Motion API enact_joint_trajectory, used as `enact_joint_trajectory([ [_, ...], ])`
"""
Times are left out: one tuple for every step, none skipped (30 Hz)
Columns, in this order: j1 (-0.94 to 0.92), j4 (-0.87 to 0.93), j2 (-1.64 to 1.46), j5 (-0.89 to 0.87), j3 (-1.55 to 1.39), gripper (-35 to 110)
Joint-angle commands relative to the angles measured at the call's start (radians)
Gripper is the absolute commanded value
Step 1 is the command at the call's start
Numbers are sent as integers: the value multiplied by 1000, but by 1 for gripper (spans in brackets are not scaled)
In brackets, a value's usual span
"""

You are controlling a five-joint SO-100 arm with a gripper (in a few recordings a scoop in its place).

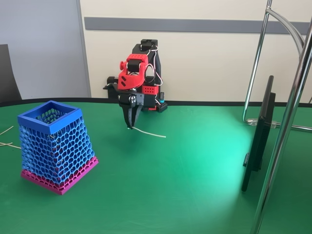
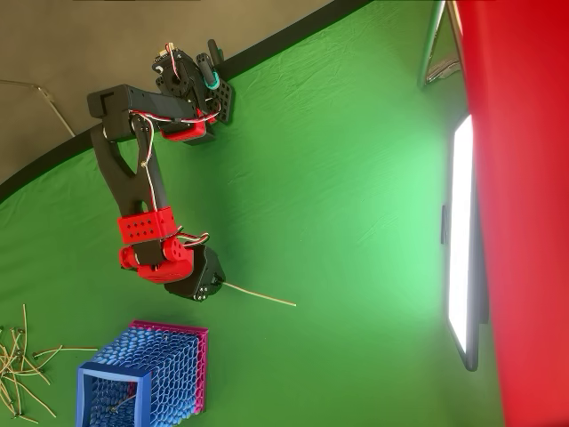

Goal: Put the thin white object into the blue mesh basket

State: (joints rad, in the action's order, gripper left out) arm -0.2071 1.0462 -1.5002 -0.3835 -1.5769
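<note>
Pinching one end of the thin white object (image 1: 148,132), the gripper (image 1: 130,126) points straight down at centre frame in the fixed view, its dark fingers closed together on the strand's near tip. The rest of the strand trails off to the right, seemingly with its far end in the air above the green table (image 1: 195,185). In the overhead view the same strand (image 2: 260,295) runs from the gripper (image 2: 219,285) toward lower centre.

Slipping looks like the main danger: the strand is hair-thin and slightly curved, held only at its very end, so a small twist could let it pivot or slide free. Held by one end, it may droop or swing during the carry and catch on the rim of the blue mesh basket (image 1: 48,119), which stands at lower left of the fixed view, well apart from the gripper. A strand laid across the rim could balance there or drop outside.

The basket is rigid honeycomb plastic with a solid square rim, sides flaring to a pink base band. The table cover is matte green cloth, faintly creased. Several pale sticks (image 2: 18,374) lie scattered at the lower left of the overhead view.
</note>
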Motion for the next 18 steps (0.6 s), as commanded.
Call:
enact_joint_trajectory([
  [8,3,-89,14,92,3],
  [6,3,-100,12,117,3],
  [2,3,-107,9,143,3],
  [-5,5,-115,3,169,3],
  [-14,9,-121,-3,196,3],
  [-23,15,-124,-5,225,3],
  [-34,15,-126,-5,250,3],
  [-46,17,-126,-6,273,3],
  [-57,17,-129,-8,295,3],
  [-71,17,-129,-9,314,3],
  [-84,17,-126,-15,336,3],
  [-100,17,-121,-15,362,3],
  [-117,21,-110,-12,391,3],
  [-133,25,-100,-9,417,3],
  [-152,25,-92,-12,436,3],
  [-172,25,-84,-12,453,3],
  [-195,25,-80,-17,465,3],
  [-216,25,-74,-15,476,3],
])
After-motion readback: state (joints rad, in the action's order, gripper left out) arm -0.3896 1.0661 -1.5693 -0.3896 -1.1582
